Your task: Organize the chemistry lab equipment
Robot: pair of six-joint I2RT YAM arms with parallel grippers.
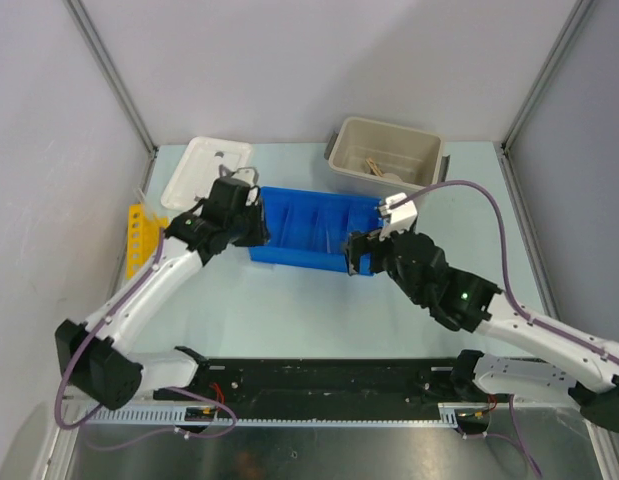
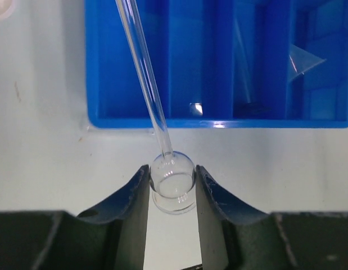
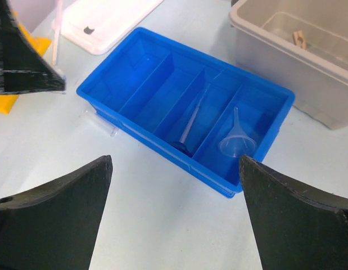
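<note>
My left gripper [image 2: 172,175] is shut on the round bulb of a clear glass tube [image 2: 172,181], just outside the near wall of the blue divided tray [image 2: 218,122]. Its long stem [image 2: 144,67] slants up over the tray's left compartment. In the top view the left gripper [image 1: 252,215] is at the tray's left end. My right gripper [image 3: 176,163] is open wide with nothing between its fingers, over the table by the tray's near right corner [image 1: 357,250]. A clear funnel [image 3: 236,142] lies in the tray's end compartment, and a thin dropper with a dark bulb [image 3: 189,128] lies in the one beside it.
A beige tub [image 1: 384,150] with a wooden piece [image 3: 300,39] inside stands behind the tray. Its white lid [image 1: 204,170] lies at the back left. A yellow rack [image 1: 139,235] lies by the left wall. Grey walls close in both sides.
</note>
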